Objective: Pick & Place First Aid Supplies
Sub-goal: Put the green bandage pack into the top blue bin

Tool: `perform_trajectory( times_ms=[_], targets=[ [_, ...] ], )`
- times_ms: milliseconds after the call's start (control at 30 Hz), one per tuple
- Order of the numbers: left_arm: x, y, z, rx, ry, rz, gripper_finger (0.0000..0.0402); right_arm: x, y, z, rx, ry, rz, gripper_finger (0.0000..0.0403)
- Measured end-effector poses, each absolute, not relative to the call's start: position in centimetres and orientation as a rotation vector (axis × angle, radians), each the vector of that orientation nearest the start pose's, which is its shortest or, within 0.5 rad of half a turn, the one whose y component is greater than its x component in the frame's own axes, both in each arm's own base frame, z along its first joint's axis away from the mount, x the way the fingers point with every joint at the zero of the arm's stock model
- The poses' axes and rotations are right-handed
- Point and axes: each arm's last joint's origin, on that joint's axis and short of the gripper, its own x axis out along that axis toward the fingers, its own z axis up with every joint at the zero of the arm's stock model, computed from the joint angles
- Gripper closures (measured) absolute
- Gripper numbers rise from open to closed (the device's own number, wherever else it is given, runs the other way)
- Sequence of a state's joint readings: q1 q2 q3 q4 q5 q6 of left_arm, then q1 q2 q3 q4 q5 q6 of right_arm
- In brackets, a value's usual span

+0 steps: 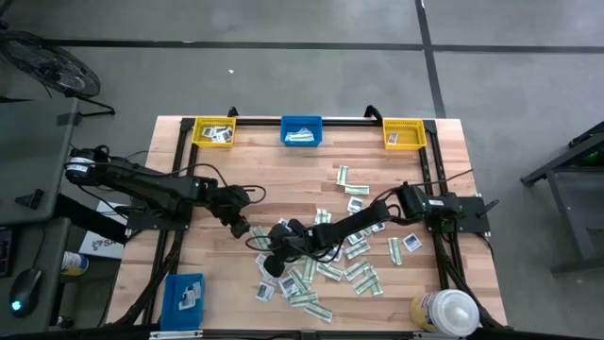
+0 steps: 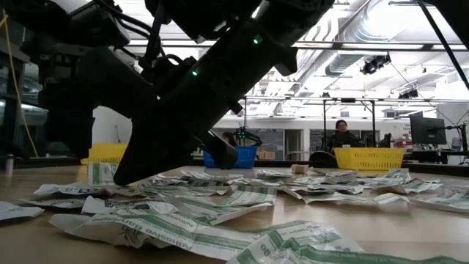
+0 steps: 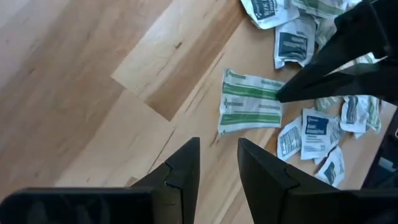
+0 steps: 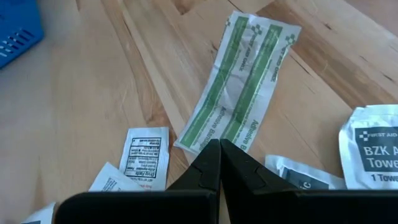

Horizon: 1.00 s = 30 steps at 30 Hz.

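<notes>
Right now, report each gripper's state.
Left gripper: open, holding nothing, above bare table.
Right gripper: shut, tips at a green-striped packet.

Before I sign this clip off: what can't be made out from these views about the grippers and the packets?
- Right gripper, right wrist view: the shut fingertips cover the green strip packet's near end, so pinched or merely touching is unclear.
- High view: packet print is too small to read.
- Low view: the arms block a small part of the pile.
- Left gripper, left wrist view: nothing visible between its fingers; picture edge cuts off packets.
</notes>
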<state>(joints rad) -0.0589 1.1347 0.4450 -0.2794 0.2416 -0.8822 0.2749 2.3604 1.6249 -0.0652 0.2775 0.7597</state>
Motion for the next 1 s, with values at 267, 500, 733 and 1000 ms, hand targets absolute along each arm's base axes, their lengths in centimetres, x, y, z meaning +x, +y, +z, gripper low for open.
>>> perform_trajectory(
  times_ms=[267, 500, 733, 1000],
  targets=[
    [19.9, -1.9, 15.5, -0.944, 0.975, 0.143, 0.0293, 47.9, 12.7, 10.0, 0.502, 0.724, -0.291, 0.0403],
    [20.4, -1.8, 13.8, -0.934, 1.024, 0.246, 0.0293, 47.9, 12.7, 10.0, 0.502, 0.726, -0.290, 0.0403],
    [21.2, -2.0, 13.4, -0.945, 1.020, 0.146, 0.0293, 47.9, 12.7, 9.9, 0.500, 0.733, -0.283, 0.0403],
    [21.5, -2.2, 13.0, -0.967, 1.049, 0.104, 0.0295, 47.9, 12.7, 9.9, 0.487, 0.737, -0.272, 0.0403]
  ],
)
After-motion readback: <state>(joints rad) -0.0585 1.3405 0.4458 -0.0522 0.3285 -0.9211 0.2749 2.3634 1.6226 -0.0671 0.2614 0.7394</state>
